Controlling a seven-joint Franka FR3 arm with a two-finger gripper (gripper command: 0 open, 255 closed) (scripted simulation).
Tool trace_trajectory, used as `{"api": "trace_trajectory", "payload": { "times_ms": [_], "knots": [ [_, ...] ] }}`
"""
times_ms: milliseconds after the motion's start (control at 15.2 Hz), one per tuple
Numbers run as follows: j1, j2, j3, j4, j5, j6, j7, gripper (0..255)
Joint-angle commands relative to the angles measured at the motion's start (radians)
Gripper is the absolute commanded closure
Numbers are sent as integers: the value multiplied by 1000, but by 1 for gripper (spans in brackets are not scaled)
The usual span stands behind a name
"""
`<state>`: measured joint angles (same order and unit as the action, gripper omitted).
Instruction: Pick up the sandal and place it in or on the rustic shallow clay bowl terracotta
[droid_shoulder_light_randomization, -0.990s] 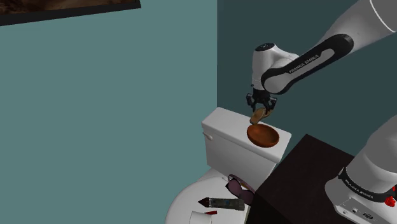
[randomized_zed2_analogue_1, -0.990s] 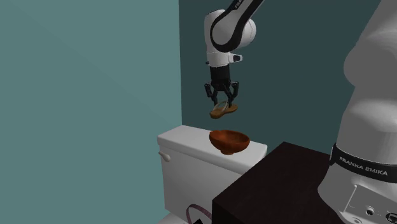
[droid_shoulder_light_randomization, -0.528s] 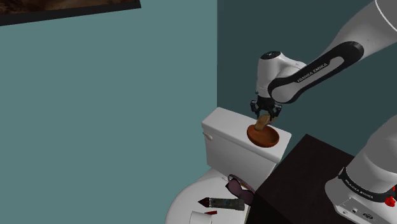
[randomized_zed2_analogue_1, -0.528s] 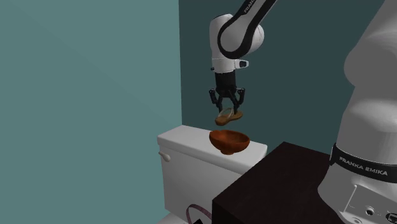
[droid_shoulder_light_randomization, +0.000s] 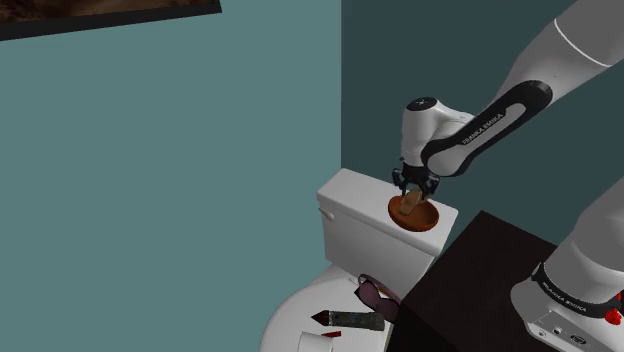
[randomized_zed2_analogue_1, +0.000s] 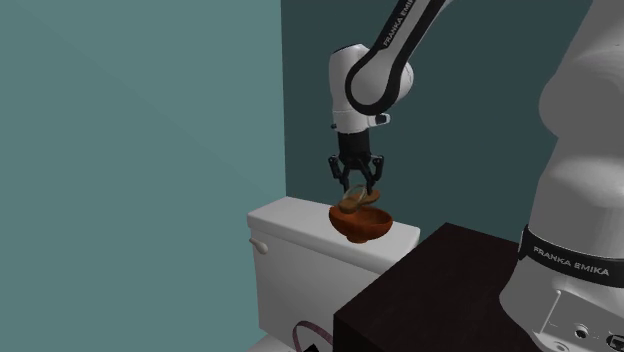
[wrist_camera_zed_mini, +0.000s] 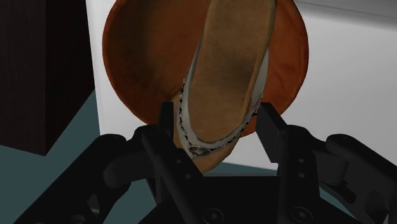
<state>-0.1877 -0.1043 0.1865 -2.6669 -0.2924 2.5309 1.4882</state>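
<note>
The tan sandal (wrist_camera_zed_mini: 224, 63) hangs toe-down into the reddish-brown clay bowl (wrist_camera_zed_mini: 127, 57), its sole tilted. My gripper (wrist_camera_zed_mini: 219, 118) is shut on the sandal's heel end, with one finger (wrist_camera_zed_mini: 170, 130) on each side. In the shoulder view the gripper (droid_shoulder_light_randomization: 413, 188) is just above the bowl (droid_shoulder_light_randomization: 420, 218), which stands on the white toilet tank (droid_shoulder_light_randomization: 350, 195), and the sandal (droid_shoulder_light_randomization: 408, 203) dips inside the rim. In the second exterior view the gripper (randomized_zed2_analogue_1: 352, 183) holds the sandal (randomized_zed2_analogue_1: 350, 203) at the bowl's rim, mostly above it.
The dark stand box (droid_shoulder_light_randomization: 470, 275) sits right beside the tank. On the toilet lid (droid_shoulder_light_randomization: 300, 315) below lie purple glasses (droid_shoulder_light_randomization: 375, 293), a dark tube (droid_shoulder_light_randomization: 350, 319) and a white cup (droid_shoulder_light_randomization: 318, 342). Teal walls stand close behind the tank.
The gripper has come down with the sandal from above the bowl until the sandal's toe sits inside the rim. The bowl has not moved.
</note>
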Motion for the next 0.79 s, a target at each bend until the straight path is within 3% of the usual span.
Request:
{"api": "trace_trajectory", "payload": {
  "times_ms": [0,132,594,660,726],
  "knots": [
    [-7,33,0,-1,-26,32,21,255],
    [-12,64,0,-2,-53,61,44,255],
    [-12,64,0,-2,-53,61,44,255],
    [-12,64,0,-2,-53,61,44,0],
    [-12,64,0,-2,-53,61,44,0]
  ]
}}
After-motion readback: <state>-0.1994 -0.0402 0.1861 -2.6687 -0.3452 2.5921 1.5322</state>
